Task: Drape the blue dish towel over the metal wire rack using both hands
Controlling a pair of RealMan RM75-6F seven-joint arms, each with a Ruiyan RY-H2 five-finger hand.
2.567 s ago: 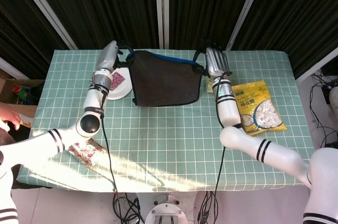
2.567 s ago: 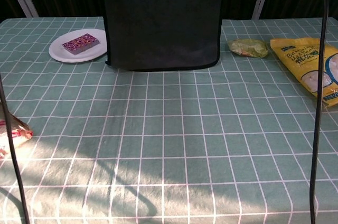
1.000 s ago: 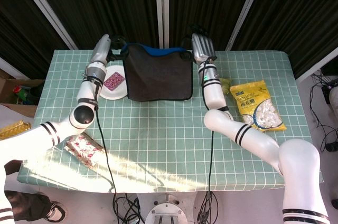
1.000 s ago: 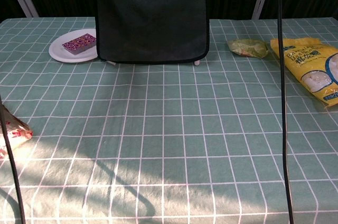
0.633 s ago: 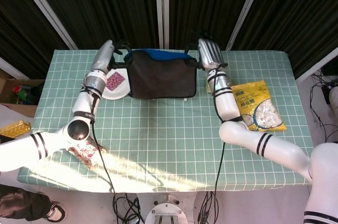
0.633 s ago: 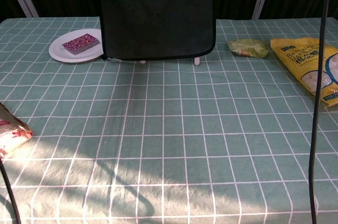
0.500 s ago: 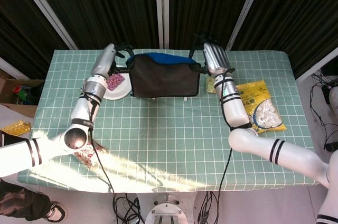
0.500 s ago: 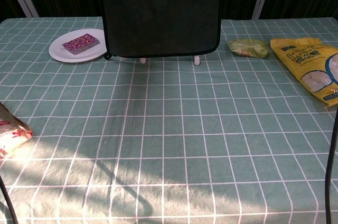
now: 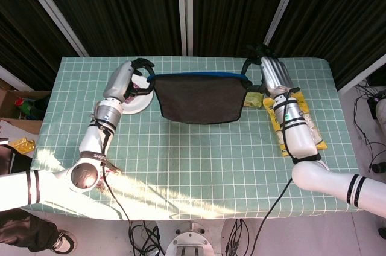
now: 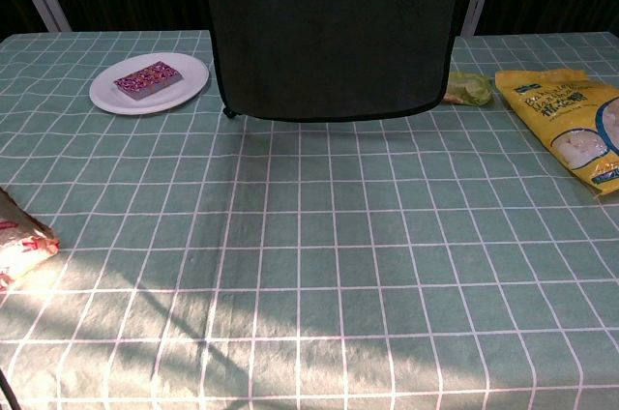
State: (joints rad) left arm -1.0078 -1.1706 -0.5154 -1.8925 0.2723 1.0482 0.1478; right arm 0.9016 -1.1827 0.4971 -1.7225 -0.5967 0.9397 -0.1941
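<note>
Blue along its top hem and dark grey across its face, the dish towel hangs spread between your two hands above the far half of the counter. Your left hand grips the towel's upper left corner with fingers curled in on the cloth; your right hand grips the upper right corner in the same way. The top hem runs nearly level from one hand to the other.

In the chest view the towel fills the upper middle as a dark panel with rounded lower corners, its bottom edge just above the checked cloth of the counter; your hands lie outside that view. The wire rack cannot be made out in either view; if present, it is hidden behind the towel.

Left of the towel, a white plate carries a small pink patterned block. Right of the towel, a green packet shows partly past the towel's edge, and a yellow snack bag lies beyond it. At the near left edge of the counter, a red-and-white wrapped packet lies in a patch of sunlight.
</note>
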